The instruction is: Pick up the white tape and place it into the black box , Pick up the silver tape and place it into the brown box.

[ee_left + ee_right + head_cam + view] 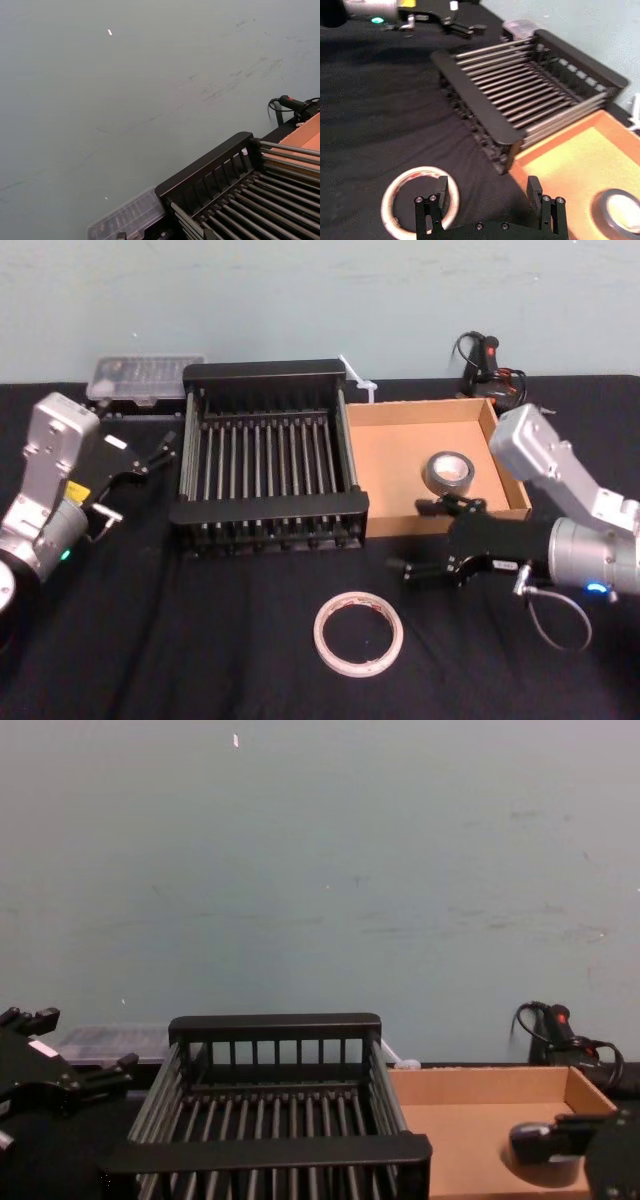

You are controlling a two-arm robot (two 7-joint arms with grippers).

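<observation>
Hovering released before the brown box [400, 455], the right end effector [408, 537] is the nearer one to the white tape [322, 635]. This thin, smooth ring lies flat, hole upward, toward the counter's front edge and slightly right. The silver tape [435, 480] sits in the cardboard. The slatted plastic black box [270, 508] holds nothing. The left end effector [158, 453] hangs released near the left edge.
</observation>
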